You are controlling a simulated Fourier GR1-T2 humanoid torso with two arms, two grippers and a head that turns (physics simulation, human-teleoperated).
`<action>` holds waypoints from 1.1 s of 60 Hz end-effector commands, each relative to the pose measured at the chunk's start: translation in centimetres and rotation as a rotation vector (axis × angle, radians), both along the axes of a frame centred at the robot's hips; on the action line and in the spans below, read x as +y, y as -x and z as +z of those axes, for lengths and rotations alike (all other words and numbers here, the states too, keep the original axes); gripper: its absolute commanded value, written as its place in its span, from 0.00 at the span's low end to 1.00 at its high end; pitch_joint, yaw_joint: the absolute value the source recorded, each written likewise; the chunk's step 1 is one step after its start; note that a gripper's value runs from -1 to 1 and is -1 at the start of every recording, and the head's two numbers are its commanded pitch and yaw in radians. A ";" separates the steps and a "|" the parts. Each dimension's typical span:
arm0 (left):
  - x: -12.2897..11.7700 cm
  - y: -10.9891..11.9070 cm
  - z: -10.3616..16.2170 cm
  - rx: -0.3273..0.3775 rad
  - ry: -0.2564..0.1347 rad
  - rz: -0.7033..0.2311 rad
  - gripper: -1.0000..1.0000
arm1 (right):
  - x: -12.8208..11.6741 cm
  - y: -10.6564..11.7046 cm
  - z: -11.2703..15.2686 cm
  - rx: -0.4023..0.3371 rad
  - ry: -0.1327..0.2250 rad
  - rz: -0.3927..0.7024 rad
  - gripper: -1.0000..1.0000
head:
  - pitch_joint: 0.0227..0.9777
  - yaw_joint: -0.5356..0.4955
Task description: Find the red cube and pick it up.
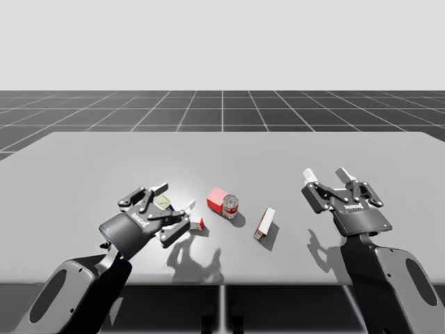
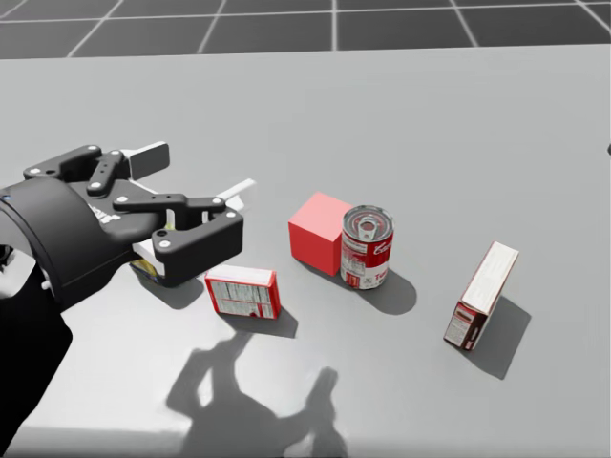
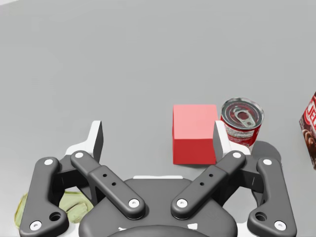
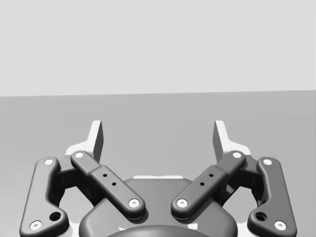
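The red cube (image 1: 217, 200) (image 2: 319, 232) sits near the table's middle, touching a red and white can (image 1: 230, 207) (image 2: 368, 246) on its right. My left gripper (image 1: 174, 197) (image 2: 196, 178) hovers open just left of the cube. In the left wrist view the cube (image 3: 194, 134) lies ahead of my left gripper (image 3: 158, 136), close to one fingertip, with the can (image 3: 241, 120) beside it. My right gripper (image 1: 327, 174) (image 4: 158, 136) is open and holds nothing, far right of the cube.
A small red and white box (image 1: 197, 223) (image 2: 242, 292) lies just right of my left hand. A taller red and white box (image 1: 265, 223) (image 2: 481, 295) stands right of the can. A greenish object (image 1: 163, 202) (image 3: 74, 208) sits beneath my left gripper. The grey table (image 1: 83, 167) stretches wide around them.
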State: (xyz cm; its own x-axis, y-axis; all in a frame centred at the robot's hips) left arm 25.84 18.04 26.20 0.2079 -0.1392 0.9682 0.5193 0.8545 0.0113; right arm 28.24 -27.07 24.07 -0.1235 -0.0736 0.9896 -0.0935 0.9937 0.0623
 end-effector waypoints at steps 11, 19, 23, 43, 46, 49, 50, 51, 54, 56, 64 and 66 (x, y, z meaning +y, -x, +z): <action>-4.5 -0.7 -4.7 0.320 -0.148 -0.074 0.00 | -0.1 0.0 0.1 -0.005 -0.003 -0.001 0.00 | 0.81 0.58; -5.6 -1.2 -6.1 0.348 -0.190 -0.078 0.00 | -0.2 0.0 0.2 -0.007 -0.006 -0.003 0.00 | 0.82 0.58; -6.0 -1.6 -6.6 0.366 -0.190 -0.076 0.00 | -0.2 0.0 0.2 -0.009 -0.007 -0.004 0.00 | 0.82 0.57; -7.1 -4.3 -8.8 0.375 -0.222 -0.024 0.00 | -0.5 0.1 0.3 -0.016 -0.012 -0.005 0.00 | 0.82 0.56; -7.3 -4.6 -9.0 0.374 -0.226 -0.017 0.00 | -0.5 0.1 0.4 -0.016 -0.011 -0.005 0.00 | 0.82 0.56; -7.5 -4.9 -9.2 0.376 -0.226 -0.017 0.00 | -0.5 0.1 0.3 -0.015 -0.011 -0.005 0.00 | 0.82 0.56; -7.6 -4.9 -9.2 0.374 -0.228 -0.017 0.00 | -0.5 0.2 0.4 -0.016 -0.011 -0.005 0.00 | 0.82 0.56; -7.8 -5.2 -9.3 0.365 -0.234 -0.012 0.00 | -0.5 0.2 0.4 -0.016 -0.012 -0.005 0.00 | 0.82 0.56; -8.2 -5.5 -9.3 0.363 -0.236 -0.014 0.00 | -0.5 0.1 0.4 -0.015 -0.011 -0.005 0.00 | 0.82 0.56; -8.4 -5.7 -9.4 0.357 -0.242 -0.010 0.00 | -0.5 0.1 0.3 -0.015 -0.010 -0.006 0.00 | 0.82 0.56; -9.3 -6.5 -9.4 0.340 -0.247 -0.004 0.00 | -0.6 0.1 0.4 -0.015 -0.011 -0.006 0.00 | 0.82 0.55; -9.5 -6.7 -9.4 0.336 -0.248 -0.003 0.00 | -0.6 0.1 0.4 -0.016 -0.012 -0.006 0.00 | 0.83 0.55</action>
State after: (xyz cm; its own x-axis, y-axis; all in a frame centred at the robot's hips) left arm 31.90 9.37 17.79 0.4715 -0.3293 0.8181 0.5320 0.8461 0.0339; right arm 28.11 -27.61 24.44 -0.1392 -0.0841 0.9867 -0.0888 0.9934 0.0722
